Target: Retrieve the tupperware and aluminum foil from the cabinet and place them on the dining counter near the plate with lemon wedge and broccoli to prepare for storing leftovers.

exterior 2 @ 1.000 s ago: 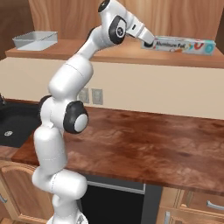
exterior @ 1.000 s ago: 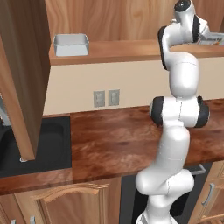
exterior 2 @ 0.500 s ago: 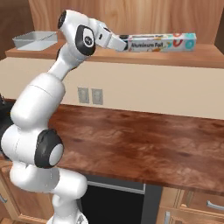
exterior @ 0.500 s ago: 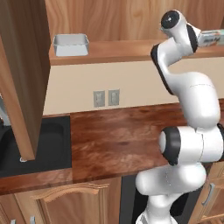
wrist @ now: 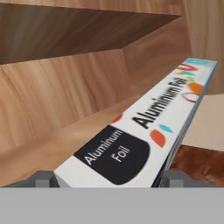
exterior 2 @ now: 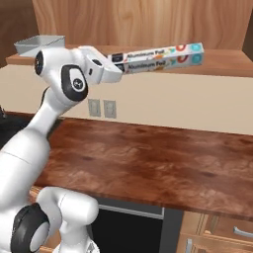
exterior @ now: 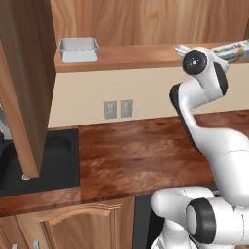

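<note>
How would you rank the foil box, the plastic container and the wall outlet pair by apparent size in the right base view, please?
1. Foil box, clearly the longest.
2. Plastic container, though the arm hides part of it.
3. Wall outlet pair, smallest. The container sits farther back, so it may really be larger than it looks.

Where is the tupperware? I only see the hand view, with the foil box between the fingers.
Observer: The tupperware sits near the left end of the cabinet shelf, well apart from the aluminum foil.
Operator: What's under the shelf?
Observer: A brown wooden counter, with two wall outlets above it.
Operator: Is the cabinet door open?
Observer: Yes, the door stands open on the left.
</note>
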